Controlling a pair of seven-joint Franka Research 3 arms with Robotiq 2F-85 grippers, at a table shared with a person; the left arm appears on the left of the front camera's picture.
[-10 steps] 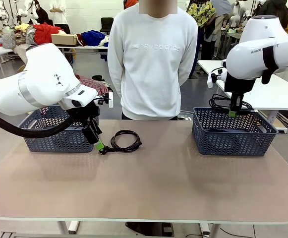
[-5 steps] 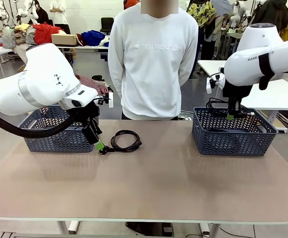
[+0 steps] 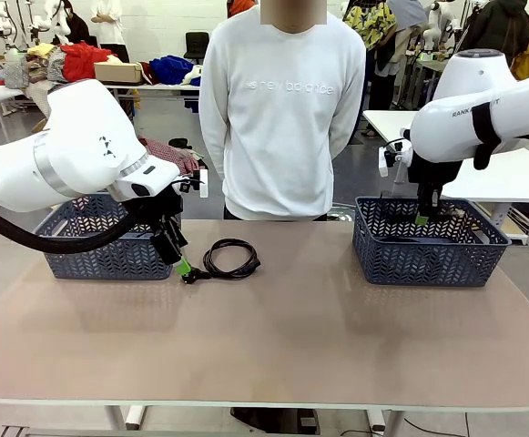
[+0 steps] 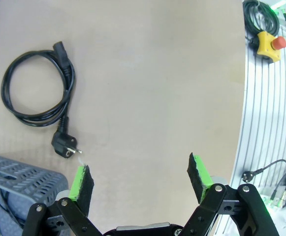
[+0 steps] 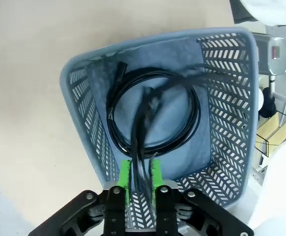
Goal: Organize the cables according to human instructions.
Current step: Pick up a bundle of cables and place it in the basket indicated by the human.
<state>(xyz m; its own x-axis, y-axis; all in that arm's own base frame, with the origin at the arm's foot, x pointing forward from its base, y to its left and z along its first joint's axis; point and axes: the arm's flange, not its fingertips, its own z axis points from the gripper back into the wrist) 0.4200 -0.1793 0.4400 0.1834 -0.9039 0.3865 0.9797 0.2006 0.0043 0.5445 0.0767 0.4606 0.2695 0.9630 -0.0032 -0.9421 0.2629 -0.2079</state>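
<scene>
- Left gripper (image 3: 181,262) (image 4: 139,167): released, with the green pads (image 4: 79,178) spread wide. It hangs well above the table (image 3: 273,346), at the front corner of the left basket (image 3: 100,259) (image 4: 19,172).
- Lone cable (image 3: 230,258) (image 4: 37,86): a round black coil lying flat on the table, below and beside the left gripper, on the side toward the table's middle. Nothing holds it.
- Its plug (image 3: 191,276) (image 4: 64,146) lies outside the ring, with the pins well below the pads. We see a large gap between them, no contact.
- Right gripper (image 3: 420,217) (image 5: 140,172): it is lowered to the rim of the right basket (image 3: 428,259) (image 5: 81,73) and points down into it.
- Binned cable (image 5: 155,110): a coil resting on the floor of the right basket. Blurred black strands of another cable hang above it, between the right gripper's pads (image 5: 124,173).
- The pads stand close together on either side of those strands. They have let go of the cord.
- We cannot count the cords in that basket because of the blur.
- Person (image 3: 280,109): standing at the far edge of the table, between the two baskets.
</scene>
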